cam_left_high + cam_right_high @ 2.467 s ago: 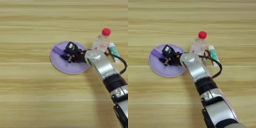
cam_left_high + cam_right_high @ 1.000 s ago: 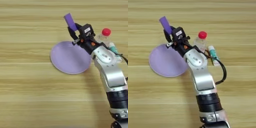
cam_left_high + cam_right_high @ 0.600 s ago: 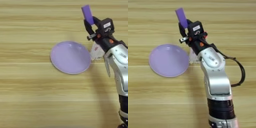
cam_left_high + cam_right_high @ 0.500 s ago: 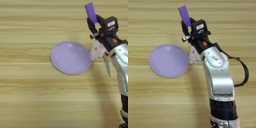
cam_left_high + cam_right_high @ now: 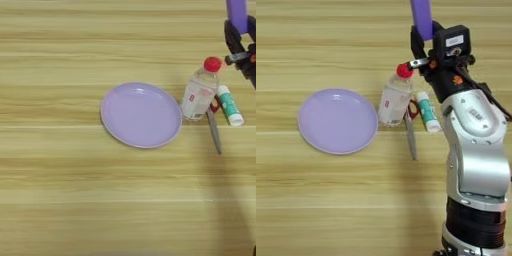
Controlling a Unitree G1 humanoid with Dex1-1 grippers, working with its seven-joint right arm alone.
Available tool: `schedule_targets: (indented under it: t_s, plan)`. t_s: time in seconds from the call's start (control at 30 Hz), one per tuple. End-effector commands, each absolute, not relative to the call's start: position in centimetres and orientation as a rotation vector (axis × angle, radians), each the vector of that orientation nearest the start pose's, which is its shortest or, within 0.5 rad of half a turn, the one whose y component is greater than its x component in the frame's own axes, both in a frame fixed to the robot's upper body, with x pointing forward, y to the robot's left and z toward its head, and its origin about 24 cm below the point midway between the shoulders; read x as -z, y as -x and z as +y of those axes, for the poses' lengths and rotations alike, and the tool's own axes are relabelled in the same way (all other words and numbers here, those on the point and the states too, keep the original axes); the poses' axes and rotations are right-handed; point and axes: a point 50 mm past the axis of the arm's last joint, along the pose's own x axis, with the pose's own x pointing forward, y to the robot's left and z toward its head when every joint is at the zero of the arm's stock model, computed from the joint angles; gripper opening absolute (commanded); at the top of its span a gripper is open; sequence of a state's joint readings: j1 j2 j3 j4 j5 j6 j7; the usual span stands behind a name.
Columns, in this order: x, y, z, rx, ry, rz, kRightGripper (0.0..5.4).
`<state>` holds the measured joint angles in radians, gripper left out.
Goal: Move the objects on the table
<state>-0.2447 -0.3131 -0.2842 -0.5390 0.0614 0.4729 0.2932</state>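
Note:
My right gripper (image 5: 423, 35) is raised above the table's far right part, shut on the flat purple block (image 5: 421, 16), which sticks up between the black fingers. In the left eye view the purple block (image 5: 237, 15) shows at the top right edge. The teal tube (image 5: 428, 111) with white ends lies on the wooden table (image 5: 331, 200) just below the gripper, to the right of the bottle; the same teal tube (image 5: 230, 104) shows in the left eye view.
A purple plate (image 5: 141, 114) sits empty at the middle of the table. A clear red-capped bottle (image 5: 394, 99) stands right of it. Red-handled scissors (image 5: 410, 129) lie between bottle and tube, blades pointing toward me. My silver forearm (image 5: 476, 150) rises from the bottom right.
The gripper lifted the purple block off the plate and carried it up and to the right, past the bottle. The plate now lies empty.

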Motion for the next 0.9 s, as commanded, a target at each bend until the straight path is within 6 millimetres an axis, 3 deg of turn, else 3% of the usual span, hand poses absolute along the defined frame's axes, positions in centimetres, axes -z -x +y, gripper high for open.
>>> schedule_targets:
  t_s: [0.03, 0.3, 0.57, 0.9]
  plan:
    - [-22.0, -25.6, -23.0, 0.013, 0.319, -0.373, 1.43]
    - [-21.3, -26.3, -25.8, 0.15, 0.328, -0.284, 1.43]
    - [-20.1, -27.2, -27.2, 0.18, 0.327, -0.202, 1.43]
    - [-15.9, -29.9, -29.3, 0.153, 0.246, 0.0, 1.43]
